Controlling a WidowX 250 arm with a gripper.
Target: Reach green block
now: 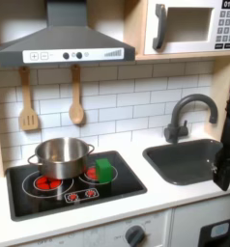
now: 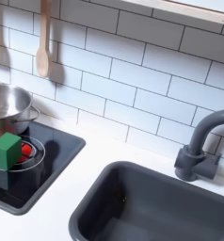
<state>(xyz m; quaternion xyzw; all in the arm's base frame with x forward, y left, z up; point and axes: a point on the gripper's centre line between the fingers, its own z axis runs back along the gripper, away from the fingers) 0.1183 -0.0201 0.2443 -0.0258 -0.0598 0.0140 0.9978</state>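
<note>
Seen wide in the first exterior view, a toy kitchen: a grey range hood (image 1: 61,43), a microwave (image 1: 192,26), and a wooden spatula (image 1: 28,99) and wooden spoon (image 1: 76,96) hanging on the white tiled wall. The second exterior view sits closer and lower, catching the sink (image 2: 152,202) and the foot of the faucet (image 2: 200,143) in detail.

A shiny steel pot (image 1: 60,156) stands on the black stovetop (image 1: 73,183), over the rear red burner ring at the first exterior view's left. The green block (image 1: 103,170) is small, matte and cube-like; it rests on the stovetop just beside the pot, toward the first exterior view's right, and in the second exterior view (image 2: 7,151) it sits against a red burner ring (image 2: 27,151). The dark grey faucet (image 1: 189,114) curves over the dark, rounded sink basin (image 1: 187,159), set into a pale worktop (image 1: 165,198).

At the first exterior view's right edge, a black piece of the arm, likely the gripper (image 1: 226,164), hangs over the sink, well apart from the block, with the sink between them. Whether the fingers are spread or closed cannot be told.
</note>
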